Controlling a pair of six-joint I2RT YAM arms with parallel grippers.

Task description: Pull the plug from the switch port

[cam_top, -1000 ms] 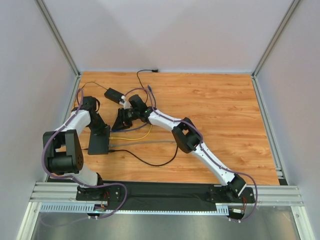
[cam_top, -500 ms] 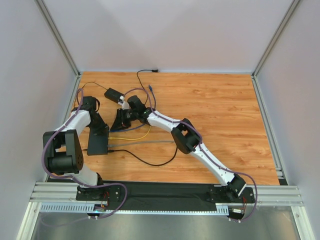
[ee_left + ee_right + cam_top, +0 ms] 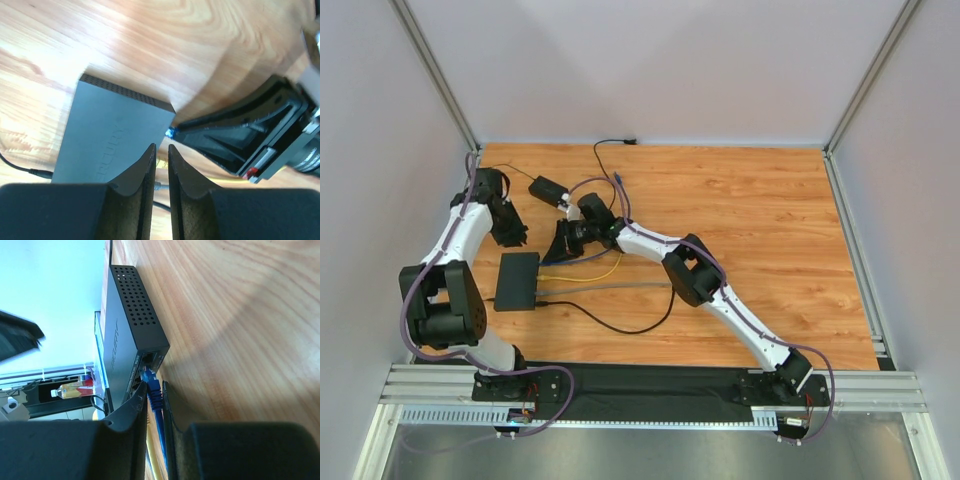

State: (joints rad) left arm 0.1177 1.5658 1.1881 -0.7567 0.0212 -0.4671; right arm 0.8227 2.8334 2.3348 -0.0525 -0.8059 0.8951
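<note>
The switch, a flat matte-black box, lies on the wooden table at the left; it also shows in the left wrist view and the right wrist view. My right gripper is shut on the blue plug. The plug's tip sits right at the socket row at the switch's far corner; I cannot tell whether it is seated. My left gripper is shut and empty, above and beyond the switch, not touching it. The blue plug tip shows beside the switch's corner.
A yellow cable, a grey cable and a black cable run right from the switch. A small black power brick lies behind the grippers. Walls enclose the table on three sides.
My left gripper has lifted off the switch and swung back. My right gripper holds the blue plug in nearly the same place.
</note>
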